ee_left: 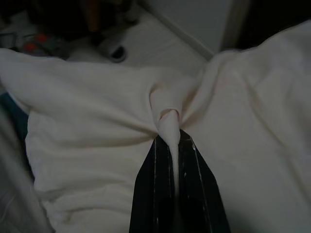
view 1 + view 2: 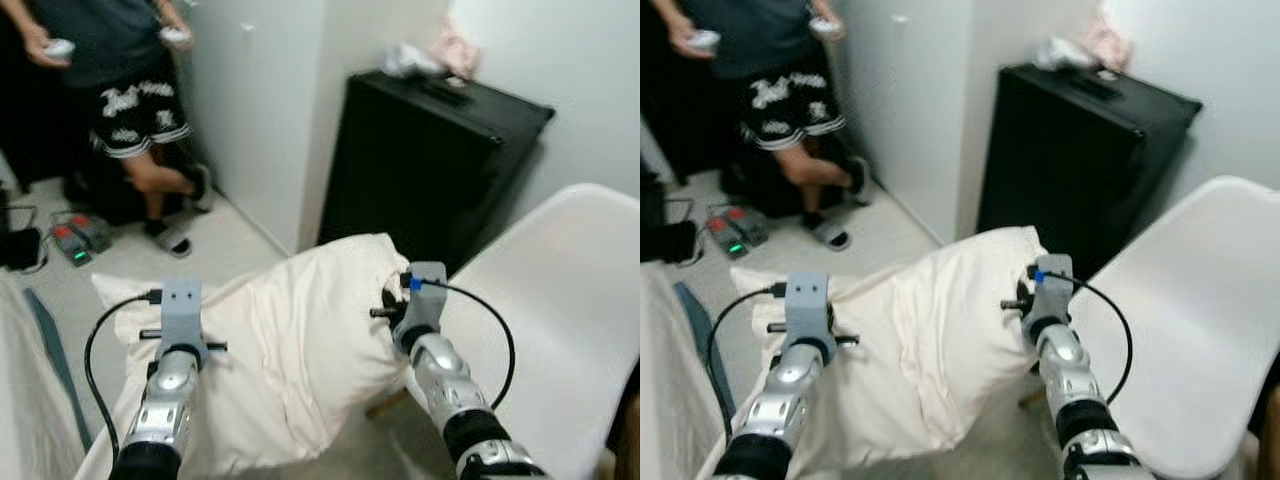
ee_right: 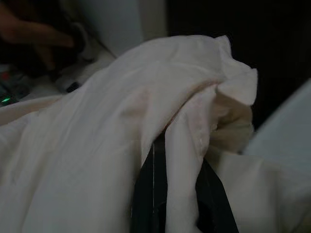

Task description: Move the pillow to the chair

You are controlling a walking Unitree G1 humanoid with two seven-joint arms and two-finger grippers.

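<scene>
A cream pillow (image 2: 290,350) hangs between my two arms, held up off the floor. My left gripper (image 1: 171,143) is shut on a pinched fold of its cloth at the left side. My right gripper (image 3: 177,155) is shut on the pillow's right corner, the fabric bunched over its fingers. The white chair (image 2: 560,300) stands just right of the pillow, its seat close beside my right arm (image 2: 440,370).
A black cabinet (image 2: 420,160) with small items on top stands behind the pillow against the white wall. A person in dark shorts (image 2: 130,100) stands at the far left holding controllers. A device with a green light (image 2: 78,245) and cables lie on the floor.
</scene>
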